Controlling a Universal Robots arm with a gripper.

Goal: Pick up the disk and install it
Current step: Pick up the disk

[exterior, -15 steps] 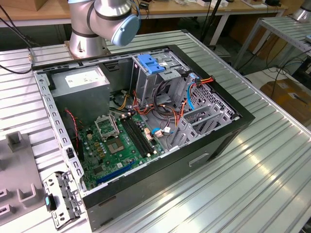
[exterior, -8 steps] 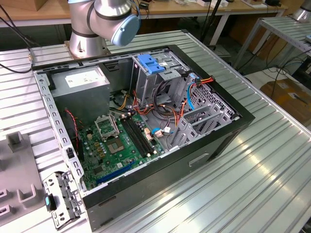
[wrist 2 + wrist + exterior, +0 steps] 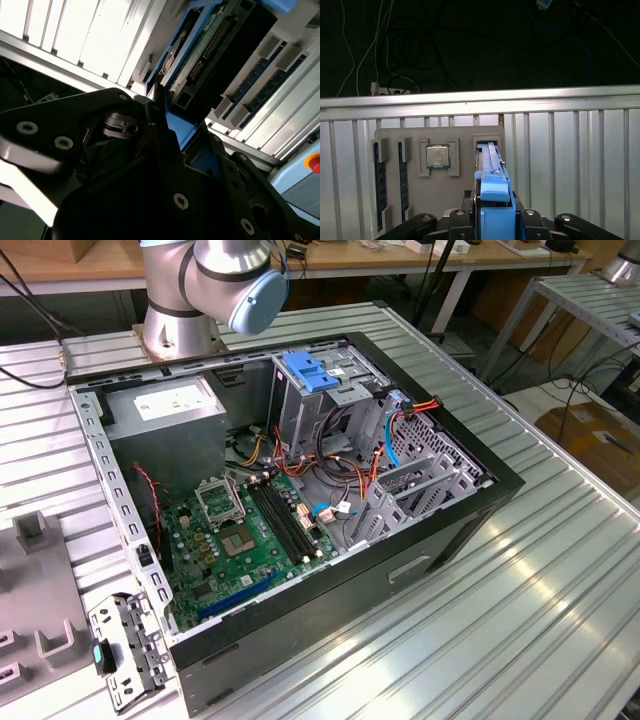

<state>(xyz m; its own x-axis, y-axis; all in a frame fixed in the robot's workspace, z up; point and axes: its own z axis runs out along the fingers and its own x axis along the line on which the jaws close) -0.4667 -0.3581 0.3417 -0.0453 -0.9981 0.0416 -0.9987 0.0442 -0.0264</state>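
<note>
Gripper point(image 3: 496, 224) looks clamped narrow on the disk point(image 3: 492, 172) by its blue rail. Disk stands on edge at its slot in the grey tray point(image 3: 455, 195), approx 9 o'clock of the computer case point(image 3: 430, 570) in the exterior view. Prob. heavy-ish, stiff, shock-sensitive. Second wrist view shows bare circuit side, so hold rails only. Pad contact & disk's lower end hidden.

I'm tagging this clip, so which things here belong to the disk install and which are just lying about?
Job: disk, gripper at it, open computer case, its drive cage.
Lying about: processor chip, memory modules, loose metal bracket beside the case.
</note>
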